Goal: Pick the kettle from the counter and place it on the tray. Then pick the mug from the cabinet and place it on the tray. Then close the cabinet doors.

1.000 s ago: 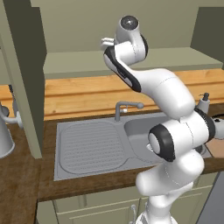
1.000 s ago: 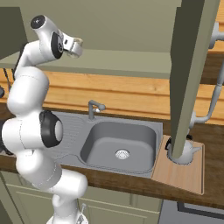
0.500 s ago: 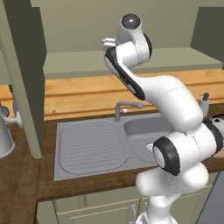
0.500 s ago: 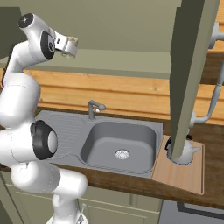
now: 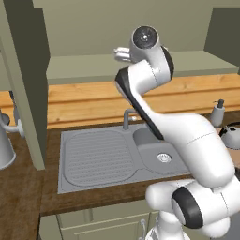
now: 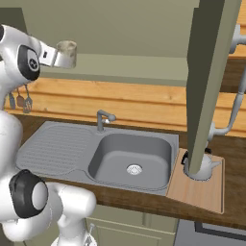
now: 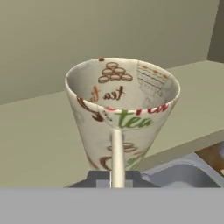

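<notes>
My gripper [image 6: 61, 55] is shut on the mug [image 6: 67, 52], a small cream cup with a brownish pattern, held upright in front of the open cabinet's pale shelf [image 6: 129, 73]. In the hand view the mug [image 7: 122, 109] is close up, and my gripper [image 7: 116, 178] pinches its handle from below. From the left my gripper [image 5: 120, 54] reaches towards the shelf [image 5: 79, 70]. The silvery kettle [image 6: 205, 166] stands on the wooden tray [image 6: 194, 191] right of the sink, partly hidden by the open right cabinet door [image 6: 211, 81]. The left door [image 5: 28, 79] also stands open.
The grey sink [image 6: 132, 156] with its tap [image 6: 102, 117] and ridged drainer [image 6: 53, 144] lies below the mug in the dark wood counter [image 6: 144, 204]. A pump bottle [image 5: 216, 112] stands by the kettle [image 5: 231, 135]. A taller grey vessel [image 5: 4, 147] stands far left.
The mug in my gripper has drifted slightly left and down, away from the shelf. The arm's lower links have swung round. Doors and kettle are unmoved.
</notes>
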Controlling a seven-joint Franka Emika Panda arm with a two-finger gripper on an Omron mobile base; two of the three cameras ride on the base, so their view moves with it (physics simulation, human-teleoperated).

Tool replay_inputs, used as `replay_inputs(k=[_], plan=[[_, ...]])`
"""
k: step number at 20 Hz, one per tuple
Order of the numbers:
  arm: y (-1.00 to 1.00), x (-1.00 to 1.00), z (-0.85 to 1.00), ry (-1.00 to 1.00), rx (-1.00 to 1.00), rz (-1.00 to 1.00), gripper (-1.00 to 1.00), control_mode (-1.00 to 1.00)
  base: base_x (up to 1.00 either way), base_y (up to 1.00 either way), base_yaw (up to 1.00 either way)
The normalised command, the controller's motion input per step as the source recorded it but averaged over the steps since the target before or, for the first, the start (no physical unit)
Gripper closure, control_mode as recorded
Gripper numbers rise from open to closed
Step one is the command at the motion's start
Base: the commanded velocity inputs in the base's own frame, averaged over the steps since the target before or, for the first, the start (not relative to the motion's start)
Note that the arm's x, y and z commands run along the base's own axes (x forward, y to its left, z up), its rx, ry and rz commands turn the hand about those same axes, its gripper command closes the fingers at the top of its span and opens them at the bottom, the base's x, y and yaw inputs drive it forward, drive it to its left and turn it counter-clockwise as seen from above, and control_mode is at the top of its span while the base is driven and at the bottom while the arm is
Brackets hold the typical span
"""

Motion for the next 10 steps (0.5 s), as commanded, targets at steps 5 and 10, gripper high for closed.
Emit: replay_inputs(k=[5, 10], plan=[[-0.08, -0.9, 0.13, -0.07, -0.04, -0.28, 1.0, -1.0, 0.0, 0.0, 0.0], [-0.19, -0.86, 0.02, -0.05, -0.07, -0.33, 1.0, -1.0, 0.0, 0.0, 0.0]])
